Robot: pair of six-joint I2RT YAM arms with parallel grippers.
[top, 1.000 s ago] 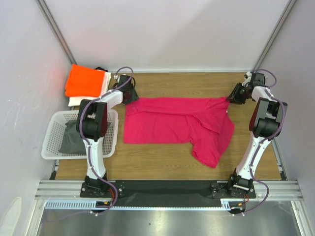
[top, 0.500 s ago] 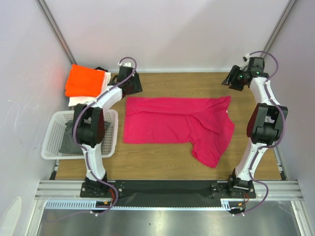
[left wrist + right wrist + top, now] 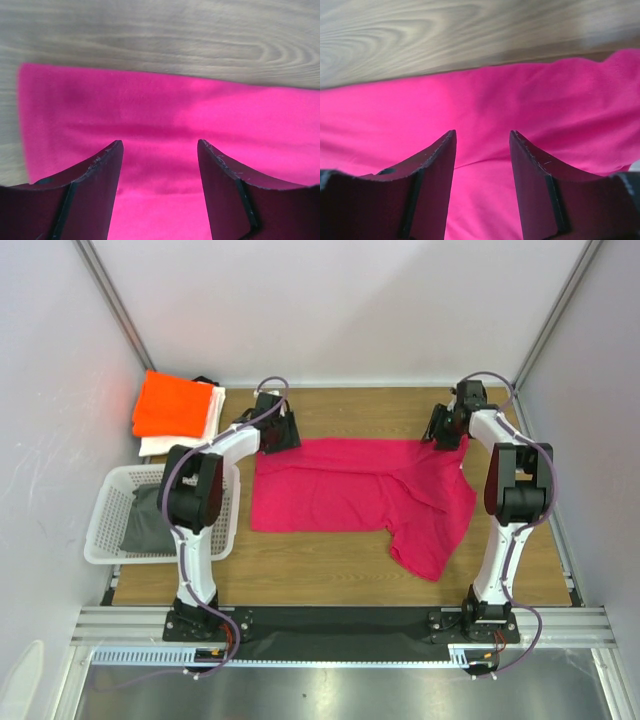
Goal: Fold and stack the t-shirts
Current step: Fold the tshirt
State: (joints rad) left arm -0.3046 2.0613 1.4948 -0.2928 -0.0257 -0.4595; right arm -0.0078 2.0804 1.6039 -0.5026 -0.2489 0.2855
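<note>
Magenta tee (image 3: 330,490) lying spread on wooden table (image 3: 330,580), sleeve trailing near-right. Left gripper (image 3: 159,145), right gripper (image 3: 482,134) hovering over its far edge, jaws spread, gripping nothing. Advising pinching both ends together, keeping edge taut

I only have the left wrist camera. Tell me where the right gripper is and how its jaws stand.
Observer: The right gripper is over the far right edge of the magenta t-shirt, jaws apart, nothing between them.
Operator: Report how the shirt lies on that side.
Observer: It is not flat there. The cloth is creased, and one part sticks out toward the near side.
Operator: Give me the stack.
Observer: The orange t-shirt lies folded on the white t-shirt at the far left corner, beyond the basket.
</note>
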